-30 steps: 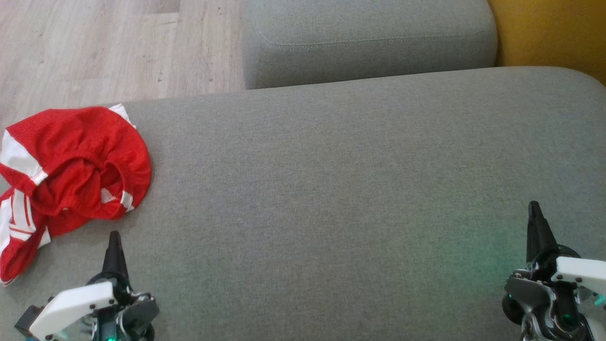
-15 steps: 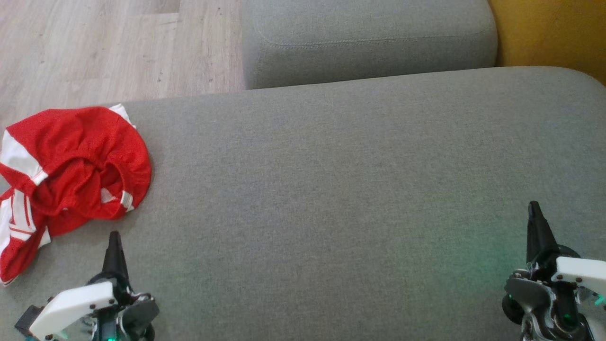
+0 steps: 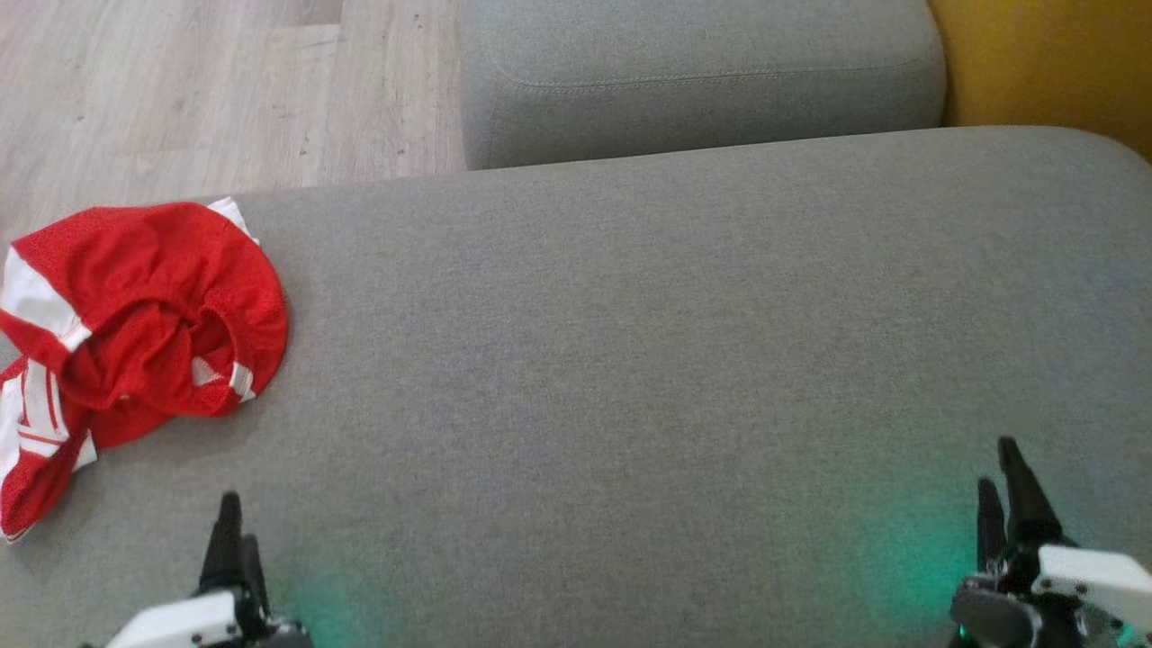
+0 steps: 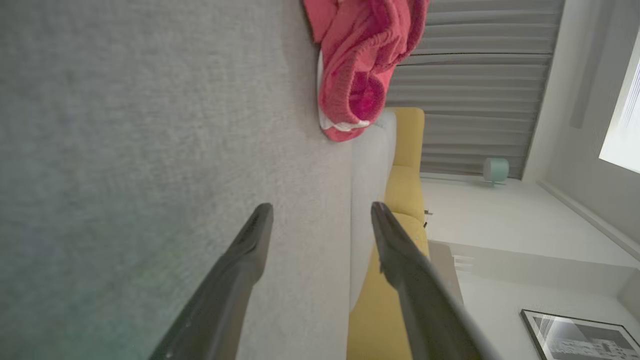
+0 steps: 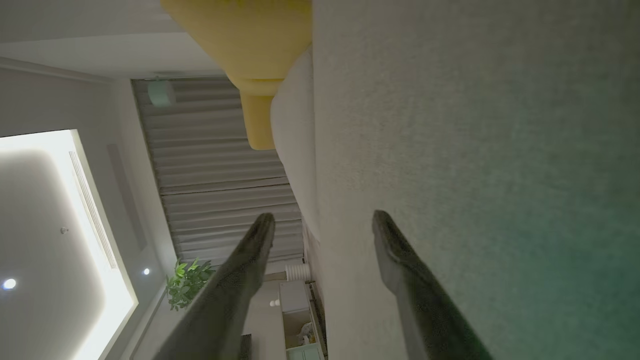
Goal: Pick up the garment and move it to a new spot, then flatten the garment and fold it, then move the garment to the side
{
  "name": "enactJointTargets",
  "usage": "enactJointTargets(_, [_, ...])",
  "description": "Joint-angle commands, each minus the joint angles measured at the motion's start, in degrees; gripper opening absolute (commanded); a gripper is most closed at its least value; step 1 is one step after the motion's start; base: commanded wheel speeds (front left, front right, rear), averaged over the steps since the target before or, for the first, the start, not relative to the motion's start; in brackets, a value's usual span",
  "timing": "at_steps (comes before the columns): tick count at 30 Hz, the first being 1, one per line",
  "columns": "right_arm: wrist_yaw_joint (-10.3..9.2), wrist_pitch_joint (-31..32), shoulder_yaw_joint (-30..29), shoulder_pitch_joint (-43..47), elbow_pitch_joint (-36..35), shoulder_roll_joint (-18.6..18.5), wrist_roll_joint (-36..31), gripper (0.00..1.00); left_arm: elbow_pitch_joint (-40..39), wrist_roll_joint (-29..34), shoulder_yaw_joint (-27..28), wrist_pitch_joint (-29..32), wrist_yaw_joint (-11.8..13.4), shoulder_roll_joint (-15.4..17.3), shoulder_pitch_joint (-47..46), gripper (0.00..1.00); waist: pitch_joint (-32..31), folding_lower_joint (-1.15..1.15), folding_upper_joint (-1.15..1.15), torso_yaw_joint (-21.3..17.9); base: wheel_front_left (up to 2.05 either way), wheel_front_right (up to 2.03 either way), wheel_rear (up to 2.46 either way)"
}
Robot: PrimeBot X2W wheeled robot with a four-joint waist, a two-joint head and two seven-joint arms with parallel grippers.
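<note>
A crumpled red garment point(image 3: 135, 333) with white stripes lies bunched at the left end of the grey sofa seat point(image 3: 630, 360). In the left wrist view the same garment point(image 4: 360, 65) sits well beyond the fingertips. My left gripper point(image 3: 236, 531) stands at the lower left, below and to the right of the garment and apart from it; its fingers point(image 4: 250, 240) are spread with nothing between them. At the lower right, far from the garment, my right gripper point(image 3: 1001, 477) hovers over bare cushion, and its fingers point(image 5: 395, 250) also stand apart and empty.
A second grey cushion block point(image 3: 702, 81) stands behind the seat. Pale wood floor point(image 3: 180, 90) shows at the upper left. A yellow chair point(image 3: 1044, 63) is at the upper right. The wide middle of the seat is bare fabric.
Both grippers have gone from shut to open and have dropped lower in the head view. The garment has not moved.
</note>
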Motion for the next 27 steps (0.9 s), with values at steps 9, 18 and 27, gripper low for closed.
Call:
enactJointTargets(9, [0.05, -1.82, 2.46, -2.54, -2.38, -0.40, -1.98, 1.00, -2.31, 3.65, -1.14, -1.79, -0.04, 0.17, -2.57, 1.00, 0.04, 0.00, 0.00, 0.11, 0.00, 0.00, 0.00])
enactJointTargets(18, [0.09, -3.34, 3.75, -3.17, -2.76, -0.34, -10.72, 1.00, -3.51, 10.62, -2.04, -3.31, 0.63, 0.20, -2.87, 1.00, -0.05, 0.00, 0.00, 0.36, 0.00, 0.00, 0.00])
enactJointTargets(27, [0.11, -4.69, 5.06, -3.28, -3.23, -0.27, -19.82, 1.00, -4.48, 17.82, -3.44, -4.65, 2.01, 0.22, -2.94, 1.00, -0.47, 0.00, 0.00, 0.76, 0.00, 0.00, 0.00])
